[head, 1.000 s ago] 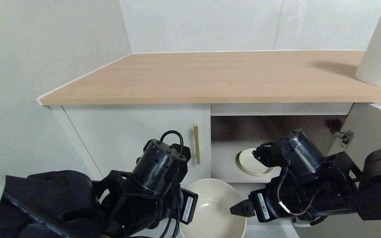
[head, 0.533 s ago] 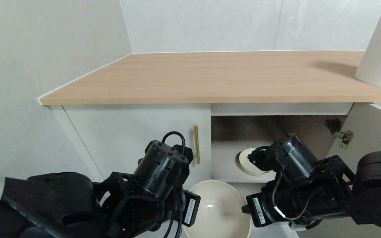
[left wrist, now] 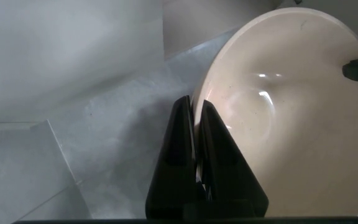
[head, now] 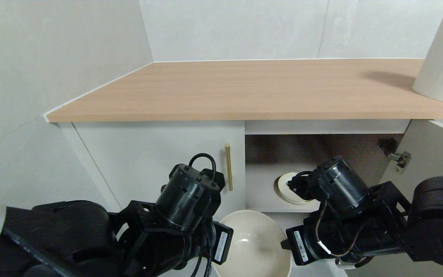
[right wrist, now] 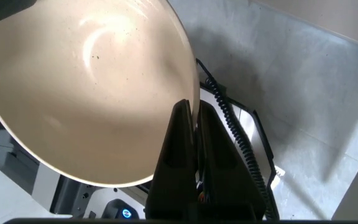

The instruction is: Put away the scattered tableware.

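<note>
Cream bowl [head: 250, 246] is held in the air, opening up, low in front of the cabinet [head: 160, 154] and just below its open right compartment. Left gripper [left wrist: 196, 112]: fingers closed on the bowl's left rim, one finger inside the wall and one outside. Right gripper [right wrist: 191, 112]: fingers clamped the same way on the opposite rim. In the open compartment a small cream dish [head: 283, 186] lies on the shelf, partly hidden behind the right wrist. The left door is shut, its brass handle [head: 228, 167] upright. Wooden tabletop [head: 244, 88] runs above; a white ribbed shade [head: 442, 57] stands at its right end.
</note>
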You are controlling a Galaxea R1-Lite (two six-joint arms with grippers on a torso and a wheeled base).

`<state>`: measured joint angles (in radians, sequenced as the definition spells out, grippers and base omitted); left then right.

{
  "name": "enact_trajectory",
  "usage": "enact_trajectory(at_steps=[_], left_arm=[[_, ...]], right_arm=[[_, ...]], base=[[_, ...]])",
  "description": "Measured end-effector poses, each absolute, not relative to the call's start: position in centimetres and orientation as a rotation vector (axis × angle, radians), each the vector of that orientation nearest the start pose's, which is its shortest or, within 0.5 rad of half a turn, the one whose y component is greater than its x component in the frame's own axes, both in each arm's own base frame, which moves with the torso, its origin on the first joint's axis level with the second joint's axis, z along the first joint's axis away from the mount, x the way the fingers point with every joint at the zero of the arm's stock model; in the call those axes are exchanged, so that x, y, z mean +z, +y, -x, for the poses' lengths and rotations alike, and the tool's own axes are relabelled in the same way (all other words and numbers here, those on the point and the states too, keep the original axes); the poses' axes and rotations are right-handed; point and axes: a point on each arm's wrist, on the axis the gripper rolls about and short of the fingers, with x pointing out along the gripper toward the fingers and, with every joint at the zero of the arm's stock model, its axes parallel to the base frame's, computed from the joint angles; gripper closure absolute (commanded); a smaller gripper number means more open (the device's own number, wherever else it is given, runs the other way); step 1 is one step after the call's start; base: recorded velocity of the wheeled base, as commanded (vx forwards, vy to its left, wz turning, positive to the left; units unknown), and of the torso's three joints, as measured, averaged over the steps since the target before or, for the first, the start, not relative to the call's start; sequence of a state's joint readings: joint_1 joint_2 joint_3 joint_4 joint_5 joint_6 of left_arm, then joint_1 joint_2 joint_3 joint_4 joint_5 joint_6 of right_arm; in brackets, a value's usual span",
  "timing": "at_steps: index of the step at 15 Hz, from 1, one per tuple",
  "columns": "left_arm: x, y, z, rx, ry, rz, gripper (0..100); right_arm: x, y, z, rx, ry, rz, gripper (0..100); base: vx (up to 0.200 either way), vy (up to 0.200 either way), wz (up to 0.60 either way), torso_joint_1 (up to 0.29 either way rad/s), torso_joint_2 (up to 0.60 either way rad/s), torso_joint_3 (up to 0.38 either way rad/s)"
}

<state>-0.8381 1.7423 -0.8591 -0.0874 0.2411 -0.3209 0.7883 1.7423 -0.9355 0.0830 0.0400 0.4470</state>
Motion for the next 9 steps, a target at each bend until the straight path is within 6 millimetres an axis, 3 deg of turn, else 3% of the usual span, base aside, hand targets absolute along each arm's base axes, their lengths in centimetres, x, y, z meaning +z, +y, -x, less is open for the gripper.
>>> enact_trajectory(at_steps=[4, 5, 9], left_arm=[[13.49, -21.28, -19.84, -0.444, 0.769, -0.123, 100], [13.5, -21.26, -19.83, -0.442, 0.768, -0.125, 0], [13.52, -21.18, -19.84, -0.435, 0.767, -0.126, 0]], right_arm=[[14.13, 20.71, -20.47, 0.56, 0.998, -0.061, 100], [14.1, 20.71, -20.46, 0.56, 0.999, -0.061, 100], [13.99, 20.6, -20.45, 0.552, 1.006, -0.055, 100]], base=[[0.0, 0.0, 0.0, 0.0, 0.0, 0.0], [0.0, 0.0, 0.0, 0.0, 0.0, 0.0], [0.0, 0.0, 0.0, 0.0, 0.0, 0.0]])
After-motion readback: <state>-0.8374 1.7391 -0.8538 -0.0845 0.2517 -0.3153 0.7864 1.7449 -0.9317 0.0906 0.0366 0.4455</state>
